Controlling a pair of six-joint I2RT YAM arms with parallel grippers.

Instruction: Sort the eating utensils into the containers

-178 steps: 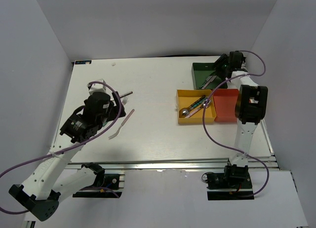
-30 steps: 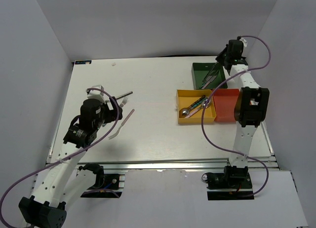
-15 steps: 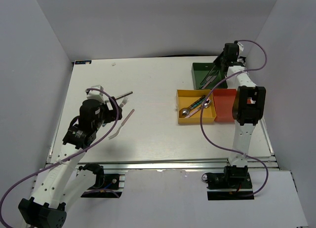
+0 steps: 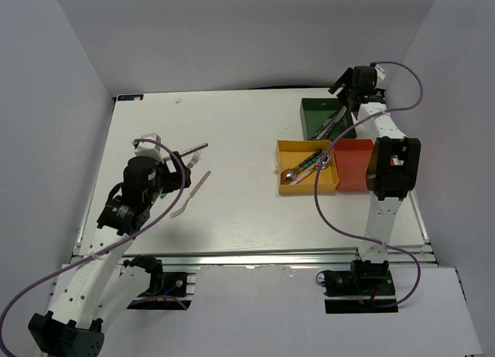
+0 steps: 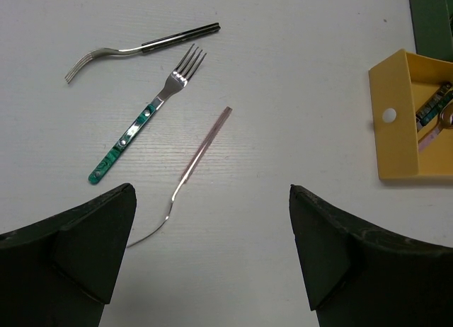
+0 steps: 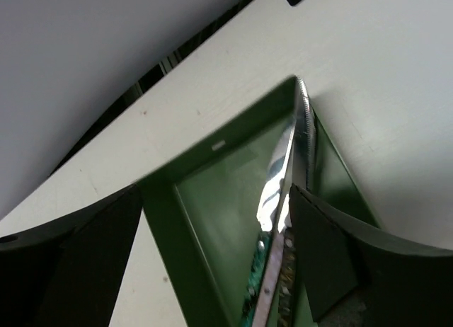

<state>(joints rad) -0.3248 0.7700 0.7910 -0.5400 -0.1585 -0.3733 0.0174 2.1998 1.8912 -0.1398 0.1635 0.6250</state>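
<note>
We judge the left gripper [image 5: 211,194], spread wide, poised for the pink-handled fork [image 5: 198,153] at its 12 o'clock. The right gripper [image 6: 216,196], likewise spread, hangs empty over the knives [image 6: 283,171] in the green tray [image 6: 212,136].

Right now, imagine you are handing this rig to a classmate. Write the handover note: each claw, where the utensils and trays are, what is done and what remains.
Left claw: open, empty, above the unsorted black-handled fork, teal-handled fork and pink-handled fork on the table.
Right claw: open, empty, over the green tray.
Done: knives lie in the green tray, spoons in the yellow tray.
To do: those three; the red tray shows nothing inside, so they probably go there.
</note>
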